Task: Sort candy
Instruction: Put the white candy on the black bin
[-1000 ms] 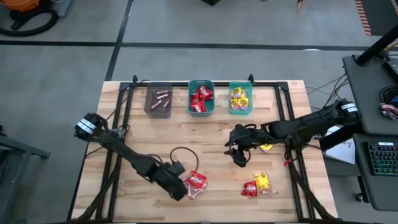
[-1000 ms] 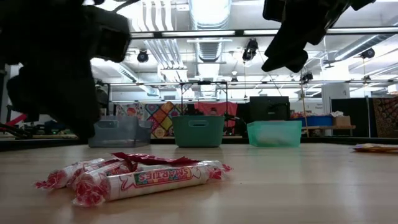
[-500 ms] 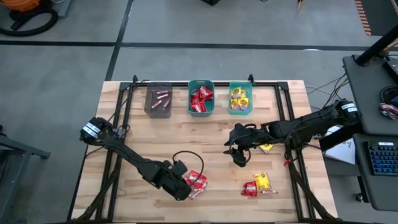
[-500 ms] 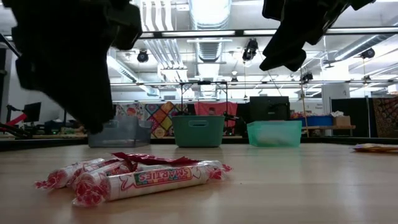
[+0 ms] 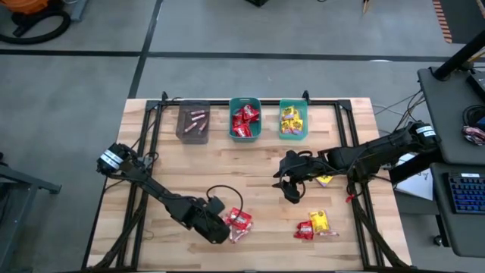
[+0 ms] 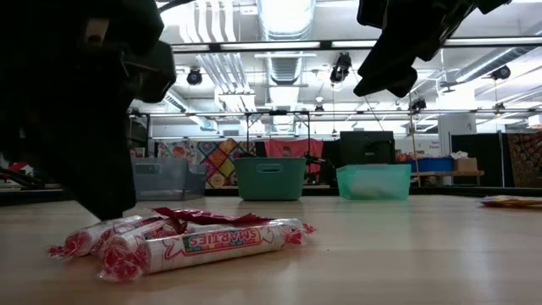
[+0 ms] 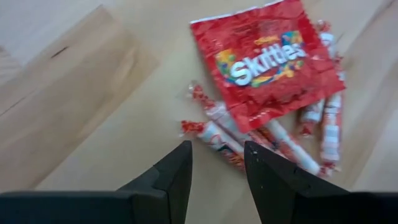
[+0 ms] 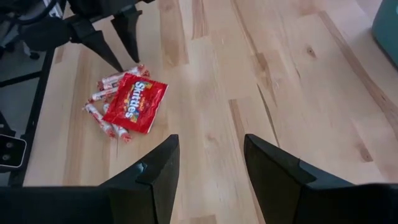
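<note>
Candy lies in several spots on the pale wooden slatted bench (image 5: 250,163) seen from above: a glossy red Skittles packet (image 5: 239,219) over thin pinkish-red wrapped sweet rolls (image 5: 240,235) near the front, and a small cluster of yellow and red packets (image 5: 314,224) further right. At the far edge stand a grey rectangular bin (image 5: 192,121), a teal bin of red packets (image 5: 245,119) and a teal bin of yellow packets (image 5: 292,120). The left tool (image 5: 221,230) sits just beside the red packet; the right tool (image 5: 291,189) hangs mid-bench, well apart from any sweets.

From bench height, the rolls sit in front – the left arm's dark bulk just behind them.

The left wrist camera shows released fingers (image 7: 177,177) standing apart above a roll's end, holding nothing.

The right wrist camera shows its fingers (image 8: 158,171) spread – empty above bare wood.
</note>
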